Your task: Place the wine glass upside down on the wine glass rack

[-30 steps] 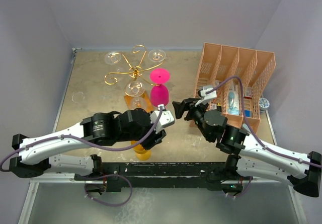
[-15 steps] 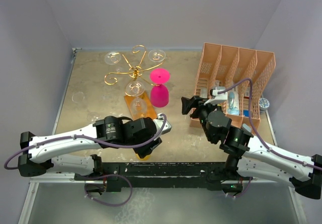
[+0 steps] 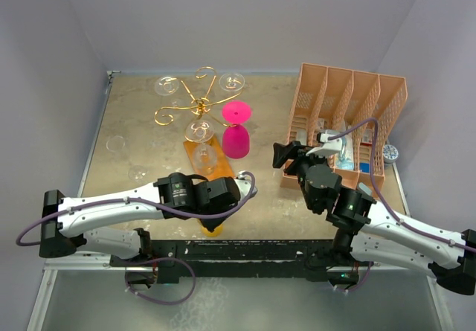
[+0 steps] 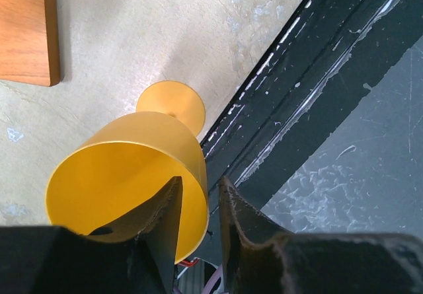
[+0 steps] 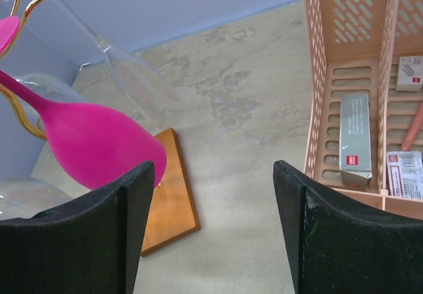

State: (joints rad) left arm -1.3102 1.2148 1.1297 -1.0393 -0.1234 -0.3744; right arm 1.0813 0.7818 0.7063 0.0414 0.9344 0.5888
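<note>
Wine glass [image 4: 125, 168] at near edge of table [image 4: 132, 43], left pincer [image 4: 199, 183] straddling rim.

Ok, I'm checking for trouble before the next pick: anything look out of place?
The yellow glass stands upright at the table's very near edge, its foot beside the black rail, apart from the rack. The left gripper straddles its rim. Nothing looks spilled or broken.

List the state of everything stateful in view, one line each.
left gripper: straddling the yellow wine glass rim, grip unclear
right gripper: open, empty
yellow wine glass: upright on the table
pink wine glass: hanging upside down on the wine glass rack
clear glasses: hanging upside down on the rack
</note>
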